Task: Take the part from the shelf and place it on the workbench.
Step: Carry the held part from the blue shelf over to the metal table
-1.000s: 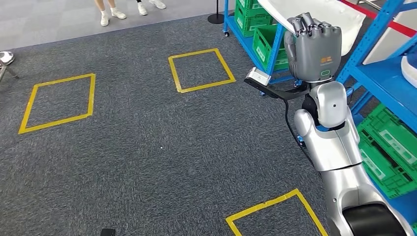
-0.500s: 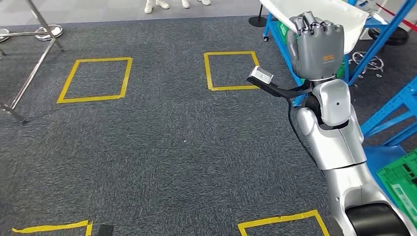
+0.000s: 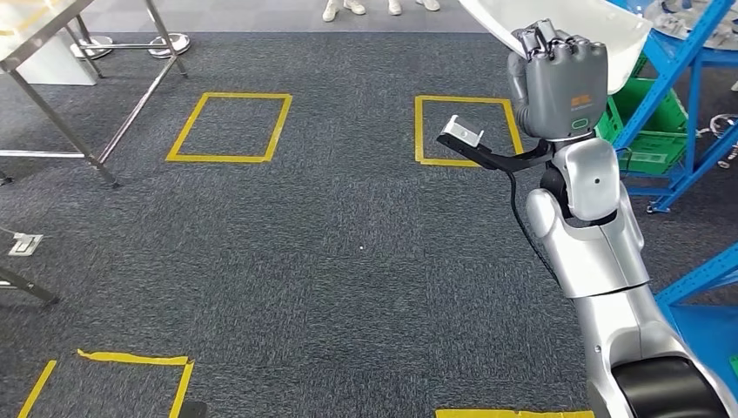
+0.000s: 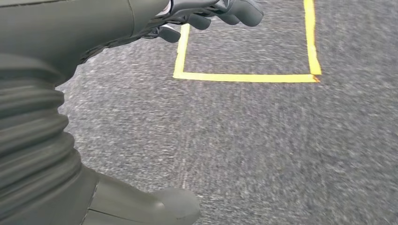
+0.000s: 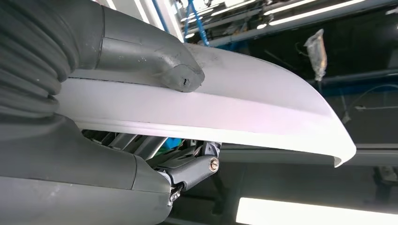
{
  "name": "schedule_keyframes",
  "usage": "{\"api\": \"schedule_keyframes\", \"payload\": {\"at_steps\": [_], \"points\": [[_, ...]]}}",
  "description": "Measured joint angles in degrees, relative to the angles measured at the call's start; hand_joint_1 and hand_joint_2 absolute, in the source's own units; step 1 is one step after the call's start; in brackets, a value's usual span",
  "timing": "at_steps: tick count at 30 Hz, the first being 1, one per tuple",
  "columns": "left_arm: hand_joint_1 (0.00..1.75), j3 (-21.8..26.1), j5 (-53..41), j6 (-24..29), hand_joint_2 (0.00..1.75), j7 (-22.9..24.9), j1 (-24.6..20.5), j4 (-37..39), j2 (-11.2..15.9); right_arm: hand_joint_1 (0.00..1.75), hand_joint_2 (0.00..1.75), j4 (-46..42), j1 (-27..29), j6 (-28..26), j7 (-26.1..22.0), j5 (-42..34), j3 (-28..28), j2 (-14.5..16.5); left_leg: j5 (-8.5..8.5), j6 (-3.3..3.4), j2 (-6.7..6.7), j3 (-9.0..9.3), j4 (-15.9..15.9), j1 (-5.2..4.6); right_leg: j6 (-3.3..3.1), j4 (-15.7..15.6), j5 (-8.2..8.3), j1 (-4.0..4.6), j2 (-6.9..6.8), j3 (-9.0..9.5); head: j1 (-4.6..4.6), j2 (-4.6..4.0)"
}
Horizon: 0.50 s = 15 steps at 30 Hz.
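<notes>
White plastic is the big thing from the head view: the part (image 3: 600, 35), a long curved white panel, is up at the top right of the frame, carried in the right hand (image 3: 557, 83). The grey fingers (image 3: 544, 41) are curled over its near edge, so it's up in the air, not on any surface. The silver right arm (image 3: 600, 261) rises from the bottom right corner, with a small camera bracket (image 3: 461, 135) sticking out at the wrist. Blue shelf (image 3: 687, 96) frames stand at the right with a green crate (image 3: 648, 122) low down. A metal table (image 3: 52, 52) with thin steel legs sits at the top left, well apart from the part. Dark grey carpet (image 3: 305, 261) has yellow tape squares (image 3: 228, 128) on it, and somebody's white shoes (image 3: 348, 7) peek in at the top edge.

Left wrist view: the left hand (image 4: 206, 14) hangs over the carpet beside a yellow tape outline, fingers loosely bent with nothing in them. They look a bit apart, but honestly the angle is poor, so I can't tell how wide.

Right wrist view: the thick grey thumb (image 5: 155, 61) presses on one face of the white part, and the darker fingers sit under the other face, so the panel is pinched between them. Its free end tapers away from the hand.
</notes>
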Motion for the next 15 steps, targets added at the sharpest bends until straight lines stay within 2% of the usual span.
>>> {"api": "schedule_keyframes", "payload": {"at_steps": [1, 2, 3, 4, 6, 7, 8, 10, 11, 12, 14, 15], "points": [[0.0, 0.0, -0.01, -0.03, 1.75, 0.0, 0.03, 0.0, 0.01, 1.75, 1.75, 0.1, 0.02, 0.13, -0.17, 0.02, 0.01, -0.01, -0.72, -0.04, 0.19, -1.13, 2.52, 0.02, -0.08, 0.02, -0.06, 0.1, -0.78, 0.02, -0.01, 0.0], [0.0, 0.0, -0.01, -0.07, 1.75, 0.0, 0.06, 0.0, 0.02, 1.75, 1.75, 0.22, 0.02, 0.26, -0.42, 0.03, 0.02, -0.01, -0.34, -0.03, 0.28, -1.17, 2.88, 0.02, -0.11, 0.04, -0.13, 0.17, -1.57, 0.06, -0.01, 0.0], [0.0, 0.0, -0.02, -0.09, 1.75, -0.01, 0.09, -0.01, 0.04, 1.75, 1.75, 0.35, -0.03, 0.39, -0.74, 0.03, 0.03, -0.01, 1.03, 0.06, 0.52, 0.03, 0.8, -0.01, -0.1, 0.07, -0.21, 0.23, -2.33, 0.16, -0.01, 0.0], [0.0, 0.0, -0.02, -0.11, 1.75, -0.03, 0.08, -0.02, 0.07, 1.75, 1.75, 0.47, -0.16, 0.5, -1.1, -0.03, 0.05, -0.01, 2.92, 0.25, 1.22, 2.22, -3.13, -0.08, -0.06, 0.1, -0.35, 0.29, -3.05, 0.31, -0.01, 0.0], [0.0, 0.0, -0.06, -0.15, 1.75, -0.13, -0.01, -0.04, 0.11, 1.75, 1.75, 0.84, -0.75, 0.59, -1.89, -0.31, 0.1, -0.05, 5.36, 1.06, 3.96, 6.32, -10.68, -0.61, 0.26, 0.18, -0.68, 0.58, -4.29, 0.63, 0.03, 0.0], [0.0, 0.0, -0.09, -0.17, 1.75, -0.2, -0.06, -0.05, 0.13, 1.75, 1.75, 1.1, -1.15, 0.63, -2.32, -0.51, 0.19, -0.1, 5.82, 1.49, 4.81, 7.34, -12.66, -0.88, 0.52, 0.2, -0.78, 0.72, -4.87, 0.74, 0.05, 0.0], [0.0, 0.0, -0.12, -0.2, 1.75, -0.25, -0.09, -0.06, 0.15, 1.75, 1.75, 1.38, -1.54, 0.67, -2.71, -0.74, 0.34, -0.15, 5.79, 1.88, 5.03, 7.59, -13.3, -1.09, 0.77, 0.15, -0.83, 0.84, -5.44, 0.84, 0.08, 0.0], [0.0, 0.0, -0.15, -0.22, 1.75, -0.28, -0.06, -0.08, 0.17, 1.75, 1.75, 1.88, -2.23, 0.73, -3.23, -1.14, 0.74, -0.23, 6.17, 2.46, 3.48, 7.68, -13.61, -0.92, 1.38, 0.04, -1.05, 0.84, -6.38, 1.11, 0.1, 0.0], [0.0, 0.0, -0.2, -0.22, 1.75, -0.31, -0.07, -0.08, 0.17, 1.75, 1.75, 2.08, -2.56, 0.75, -3.44, -1.33, 0.94, -0.29, 6.35, 2.77, 2.78, 7.82, -13.86, -0.71, 1.71, 0.55, -1.56, 0.71, -5.55, 1.06, 0.13, 0.0], [0.0, 0.0, -0.26, -0.25, 1.75, -0.34, -0.14, -0.1, 0.17, 1.75, 1.75, 2.3, -2.95, 0.75, -3.67, -1.49, 1.13, -0.45, 6.53, 3.09, 2.09, 7.96, -14.1, -0.48, 2.04, 2.11, -2.56, 0.55, -4.02, 0.47, 0.19, 0.0], [0.0, 0.0, -0.42, -0.33, 1.75, -0.42, -0.38, -0.11, 0.19, 1.75, 1.75, 2.96, -3.5, 0.75, -4.09, -1.85, 1.49, -1.03, 6.7, 3.5, 0.64, 8.01, -14.26, -0.22, 2.55, 8.85, -5.82, 0.24, -0.3, -2.62, 0.34, 0.0], [0.0, 0.0, -0.46, -0.41, 1.75, -0.43, -0.43, -0.11, 0.2, 1.75, 1.75, 3.37, -3.58, 0.75, -4.25, -2.01, 1.63, -1.34, 6.73, 3.59, -0.14, 7.95, -14.21, -0.19, 2.73, 12.87, -7.33, 0.17, 0.51, -4.67, 0.43, 0.0]]}}
